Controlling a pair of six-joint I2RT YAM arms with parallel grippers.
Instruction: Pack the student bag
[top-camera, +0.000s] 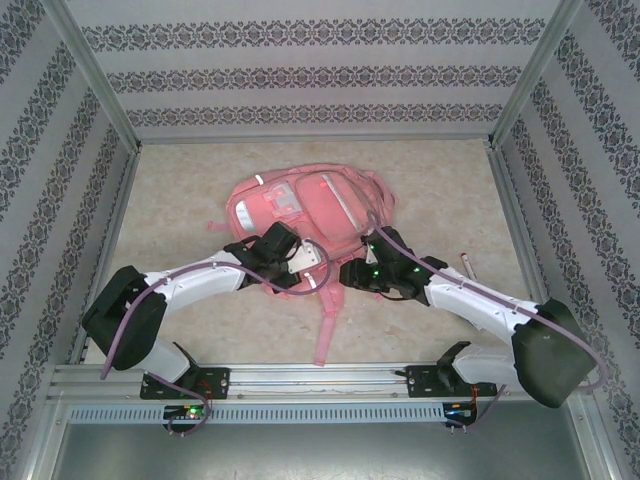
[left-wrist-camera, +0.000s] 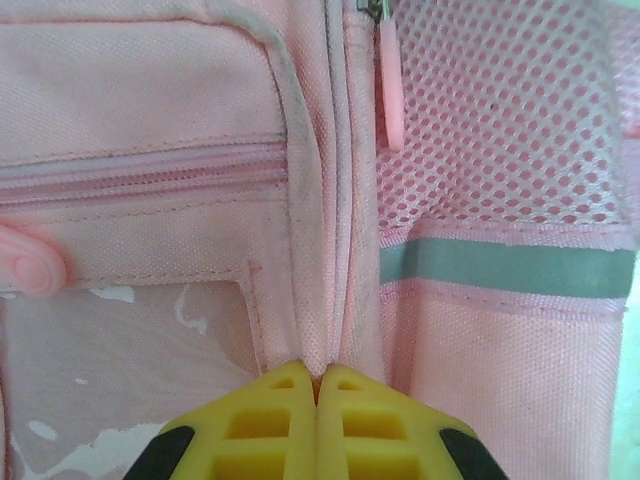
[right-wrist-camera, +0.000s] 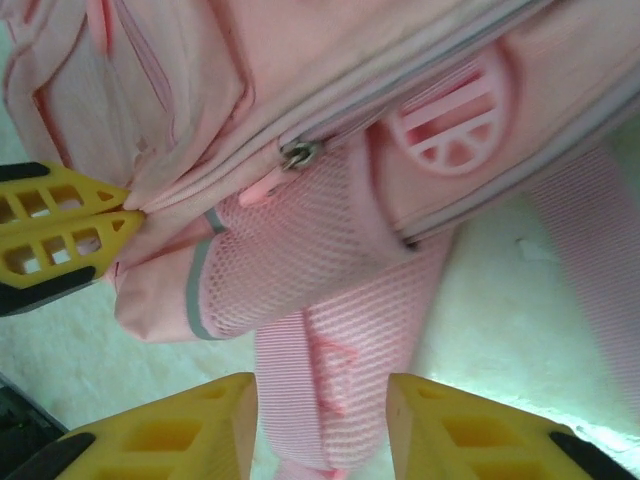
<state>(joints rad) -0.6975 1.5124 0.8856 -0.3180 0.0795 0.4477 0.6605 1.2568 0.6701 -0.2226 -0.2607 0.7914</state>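
The student bag (top-camera: 310, 205) lies flat near the middle of the table (top-camera: 180, 200), front pockets up, its shoulder straps trailing toward 6 o'clock, toward my bases. My left gripper (left-wrist-camera: 318, 385) meets it at about 7 o'clock of its outline. The jaws are pressed together on a raised ridge of pink fabric beside the zip track, with nothing but cloth between the pads. From my right wrist I see that pinch at 9 o'clock, and the zip slider (right-wrist-camera: 298, 153) just up the same seam, above the mesh side pocket (right-wrist-camera: 300, 250).

My right gripper (right-wrist-camera: 321, 385) sits at about 5 o'clock of the bag with its jaws apart. A shoulder strap (right-wrist-camera: 310, 340) runs between them. I cannot tell whether the pads touch it.

I judge the step to be opening the main compartment, and the strap is the wrong thing to take. To do it well, I should make the left pinch my anchor and pull it gently away from the slider so the seam goes taut. Then I should lift the right gripper clear of the strap, carry it toward 11 o'clock onto the slider's tab, close fully, and draw along the track, not across it. Slack fabric will bunch and jam.
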